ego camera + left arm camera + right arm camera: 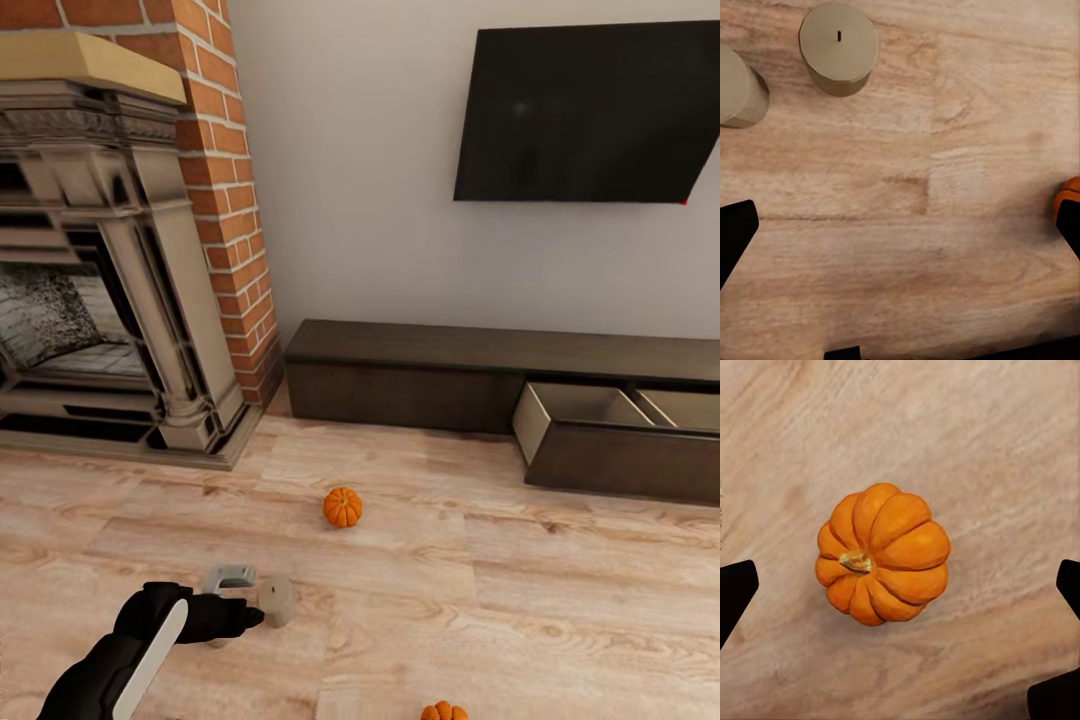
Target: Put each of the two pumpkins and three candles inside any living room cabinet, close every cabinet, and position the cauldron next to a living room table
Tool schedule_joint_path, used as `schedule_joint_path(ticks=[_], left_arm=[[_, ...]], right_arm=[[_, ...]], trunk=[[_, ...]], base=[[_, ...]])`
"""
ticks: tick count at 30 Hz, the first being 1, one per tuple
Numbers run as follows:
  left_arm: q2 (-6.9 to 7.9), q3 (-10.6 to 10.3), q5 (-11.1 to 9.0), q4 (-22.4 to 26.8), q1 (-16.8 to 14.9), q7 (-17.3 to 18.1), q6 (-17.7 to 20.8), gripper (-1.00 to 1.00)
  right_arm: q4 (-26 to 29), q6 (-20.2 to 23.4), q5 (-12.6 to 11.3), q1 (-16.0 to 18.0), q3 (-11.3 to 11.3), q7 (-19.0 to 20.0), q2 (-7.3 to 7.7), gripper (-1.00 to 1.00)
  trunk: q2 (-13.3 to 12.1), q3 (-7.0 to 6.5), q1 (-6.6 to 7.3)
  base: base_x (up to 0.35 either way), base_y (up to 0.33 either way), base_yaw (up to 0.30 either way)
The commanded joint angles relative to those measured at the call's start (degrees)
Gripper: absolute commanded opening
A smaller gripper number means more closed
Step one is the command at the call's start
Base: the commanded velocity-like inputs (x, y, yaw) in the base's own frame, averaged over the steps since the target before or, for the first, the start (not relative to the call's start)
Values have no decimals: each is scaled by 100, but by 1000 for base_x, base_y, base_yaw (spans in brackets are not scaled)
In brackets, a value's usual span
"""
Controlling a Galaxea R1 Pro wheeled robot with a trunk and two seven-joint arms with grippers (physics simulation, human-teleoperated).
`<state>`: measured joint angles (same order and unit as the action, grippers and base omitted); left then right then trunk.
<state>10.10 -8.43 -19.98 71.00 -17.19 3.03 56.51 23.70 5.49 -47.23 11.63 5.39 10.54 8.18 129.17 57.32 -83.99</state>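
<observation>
One orange pumpkin (342,507) sits on the plank floor in front of the cabinet (420,375). A second pumpkin (443,712) lies at the head view's bottom edge. In the right wrist view a pumpkin (881,553) sits directly below my open right gripper (900,592), stem up, with the fingers wide on either side of it. My left gripper (232,605) hangs open over bare floor beside a beige candle (276,600). The left wrist view shows two upright candles (838,46) (739,86) beyond the left gripper (900,240), and a pumpkin's edge (1069,199) by one finger.
A brick-and-stone fireplace (110,280) fills the left. A black TV (590,110) hangs on the wall above the cabinet. One cabinet drawer (600,425) at the right stands pulled out, its pale interior showing.
</observation>
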Motion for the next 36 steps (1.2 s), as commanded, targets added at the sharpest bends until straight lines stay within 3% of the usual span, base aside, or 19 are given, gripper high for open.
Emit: schedule_joint_path(ticks=[1,3,6,10,14,17,22,30,36], left_arm=[[3,-7,32,3,-3,32,18,100],[2,-9,30,6,-3,31,18,100],[1,-4,29,9,-3,31,18,100],[5,-1,29,10,-3,31,18,100],[9,5,29,17,-3,31,18,100],[10,6,29,19,-3,33,18,100],[8,8,29,19,-3,35,18,100],[10,7,29,88,-3,33,20,100],[17,14,30,110,-3,36,20,100]], right_arm=[[118,66,31,3,33,-42,4,100],[526,373,195,9,28,-371,-2,100],[1388,1015,285,22,25,-1216,-23,100],[2645,1890,254,278,24,-2665,-201,100],[2832,2163,272,802,33,-3432,-500,100],[2530,2229,303,1062,66,-3884,-739,100],[2168,2245,334,1196,259,-4044,-850,100],[2094,2208,283,1218,304,-4055,-868,100],[2108,1880,277,1219,311,-3750,-850,100]], trunk=[[44,23,-22],[124,59,-66],[244,113,-131],[405,185,-219],[565,257,-307],[685,311,-373],[886,400,-483],[1207,544,-659],[1409,656,-771]], base=[[-46,0,0],[-129,0,0],[-120,0,0],[-33,0,0],[-6,0,0],[-1,0,0],[0,0,0],[0,0,0],[0,0,0]])
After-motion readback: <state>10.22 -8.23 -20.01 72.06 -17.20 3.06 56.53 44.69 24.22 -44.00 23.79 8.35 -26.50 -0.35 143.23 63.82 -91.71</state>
